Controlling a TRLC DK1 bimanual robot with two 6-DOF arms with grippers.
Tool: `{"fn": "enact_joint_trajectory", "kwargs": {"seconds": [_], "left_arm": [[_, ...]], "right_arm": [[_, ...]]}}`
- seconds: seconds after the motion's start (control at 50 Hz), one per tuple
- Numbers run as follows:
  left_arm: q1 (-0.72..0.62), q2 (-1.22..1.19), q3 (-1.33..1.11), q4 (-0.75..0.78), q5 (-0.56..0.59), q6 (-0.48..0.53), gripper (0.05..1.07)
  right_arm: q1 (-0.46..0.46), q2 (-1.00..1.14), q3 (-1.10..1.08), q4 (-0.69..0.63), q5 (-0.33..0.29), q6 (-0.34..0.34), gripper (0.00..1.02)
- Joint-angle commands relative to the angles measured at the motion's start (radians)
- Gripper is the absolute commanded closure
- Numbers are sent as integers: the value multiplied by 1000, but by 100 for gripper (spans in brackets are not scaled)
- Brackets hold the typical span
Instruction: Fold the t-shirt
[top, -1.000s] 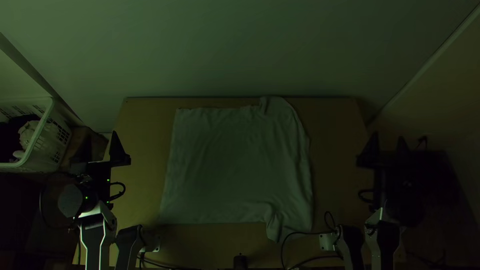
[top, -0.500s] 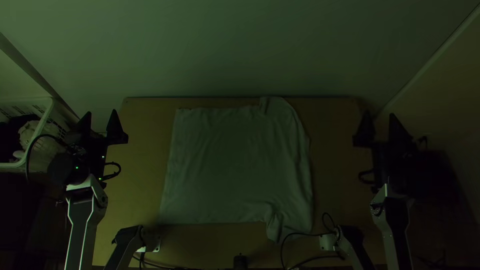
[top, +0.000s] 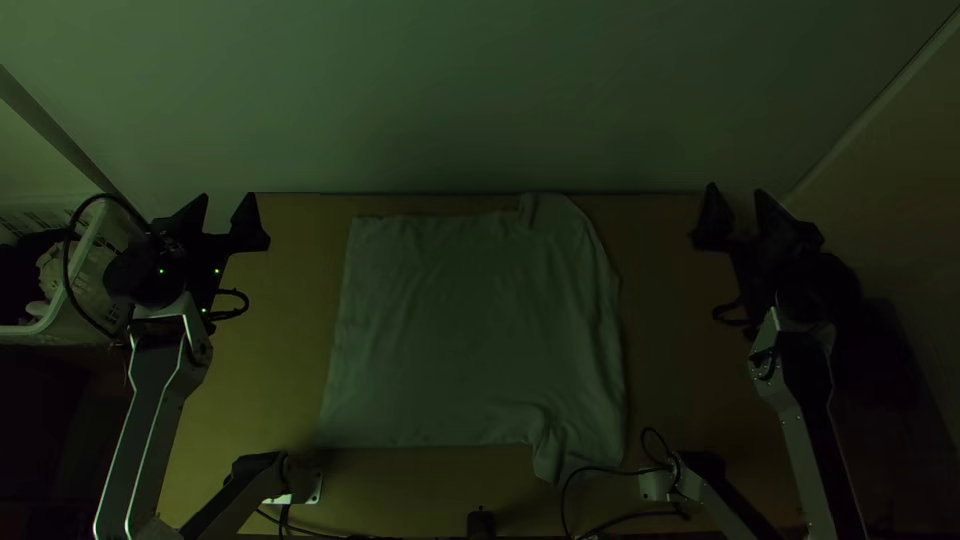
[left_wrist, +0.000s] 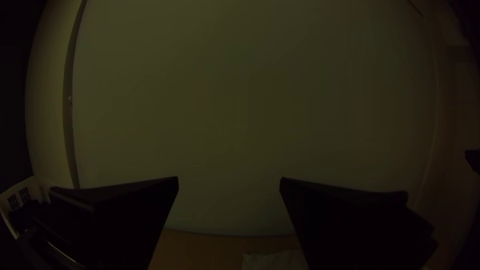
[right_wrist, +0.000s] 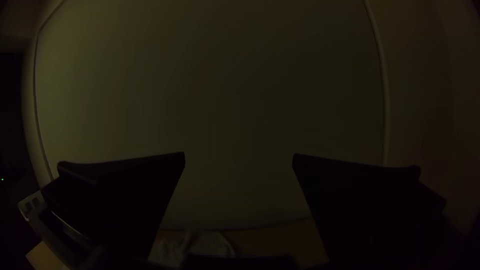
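- The t-shirt (top: 470, 330) lies spread on the counter (top: 280, 300), between the two hands and nearer the arms' bases than their fingertips are.
- Its body appears to run crosswise, from the straight end (top: 342, 330) on the left arm's side to the far sleeve (top: 552, 215) and near sleeve (top: 562, 455) on the right arm's side; length and breadth look close, so the long axis is a judgement.
- The left hand (top: 228, 198) is out beyond the straight end, close to level with its far corner; the right hand (top: 737, 188) is out beyond the sleeve side. The left seems slightly nearer the cloth.
- Both hands have their fingers spread wide, with nothing held between them; neither touches the shirt.
- Against the earlier top views, both hands are farther toward the counter's far edge, and since the latest of those they have also shifted inward. The t-shirt has not moved.
- The coming move probably calls for each hand to travel inward and back toward the bases, then lower onto an edge. Coming down short would likely close on bare counter.
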Motion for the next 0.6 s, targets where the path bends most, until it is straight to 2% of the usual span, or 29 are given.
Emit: {"fn": "enact_joint_trajectory", "kwargs": {"seconds": [0.0,0.3,0.58], "left_arm": [[-4,38,77,-21,-8,-1,10],[-25,156,185,-122,-10,-7,10],[-43,327,317,-259,-13,-76,10]], "right_arm": [[15,50,76,-50,10,48,4],[48,202,205,-159,10,97,4],[95,365,326,-235,10,125,4]]}}
